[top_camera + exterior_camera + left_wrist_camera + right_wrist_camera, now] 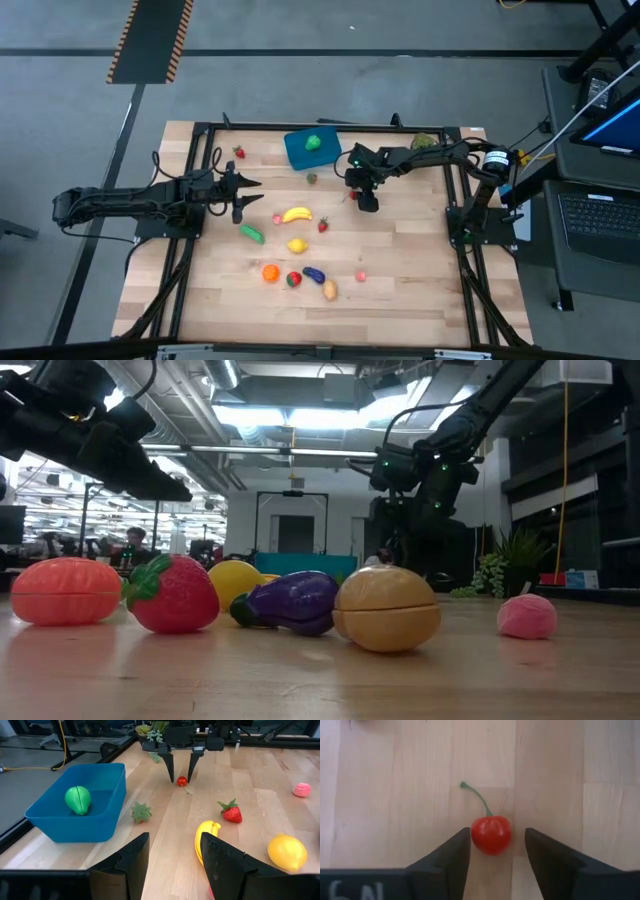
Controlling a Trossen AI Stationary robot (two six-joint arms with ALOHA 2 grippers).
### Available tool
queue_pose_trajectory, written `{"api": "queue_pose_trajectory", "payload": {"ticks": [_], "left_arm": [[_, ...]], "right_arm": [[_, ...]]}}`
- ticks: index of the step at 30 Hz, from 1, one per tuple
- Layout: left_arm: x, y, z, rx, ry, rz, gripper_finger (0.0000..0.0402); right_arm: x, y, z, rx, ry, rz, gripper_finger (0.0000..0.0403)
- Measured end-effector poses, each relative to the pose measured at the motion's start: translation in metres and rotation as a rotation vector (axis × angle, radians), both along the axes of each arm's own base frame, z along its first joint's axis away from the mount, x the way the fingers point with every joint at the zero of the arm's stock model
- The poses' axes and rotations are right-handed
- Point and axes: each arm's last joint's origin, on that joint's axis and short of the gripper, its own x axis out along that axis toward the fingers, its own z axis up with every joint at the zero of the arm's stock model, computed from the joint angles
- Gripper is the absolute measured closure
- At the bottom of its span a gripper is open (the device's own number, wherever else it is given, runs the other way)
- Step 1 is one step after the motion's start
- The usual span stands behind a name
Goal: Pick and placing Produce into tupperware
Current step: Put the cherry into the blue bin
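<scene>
Right gripper (492,851) down on the table, jaws part open either side of a cherry (491,833) — straddling, not yet gripping, set to close. Left gripper (172,862) hovers part open, empty (waiting). Beyond: one blue box (312,148) holding one green piece (314,142); banana (296,214), lemon (297,245), strawberry (323,226) loose on the table — roughly ten more scattered.

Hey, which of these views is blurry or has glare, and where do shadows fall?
Low view: ceiling lights glare bright, while the near potato and eggplant look soft. Right wrist view: the cherry is fairly sharp, with faint shadow beneath. Left wrist view: the blue tupperware is evenly lit. High view: even light, shadows hardly visible.
</scene>
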Motion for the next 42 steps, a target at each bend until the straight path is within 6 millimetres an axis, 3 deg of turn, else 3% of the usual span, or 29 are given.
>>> {"api": "queue_pose_trajectory", "payload": {"ticks": [11,17,26,32,42], "left_arm": [[-0.0001,0.0,-0.0002,-0.003,0.001,0.001,0.0231],[-0.0001,0.0,-0.0002,-0.003,0.002,0.001,0.0231],[-0.0001,0.0,-0.0004,-0.003,0.003,0.001,0.0231],[-0.0002,0.0,-0.0005,-0.004,0.005,0.001,0.0231],[-0.0002,0.0,-0.0005,-0.006,0.004,0.002,0.0231]], "right_arm": [[0.0004,0.0016,0.0002,0.057,-0.009,-0.029,0.0246],[0.0006,0.0018,0.0004,0.064,-0.014,-0.027,0.0303],[0.0013,0.0016,0.0023,0.07,-0.026,-0.024,0.0343],[0.0,0.0025,-0.0003,0.09,-0.012,-0.019,0.0398],[0.0032,0.0017,0.0011,0.105,-0.047,-0.057,0.0341]]}}
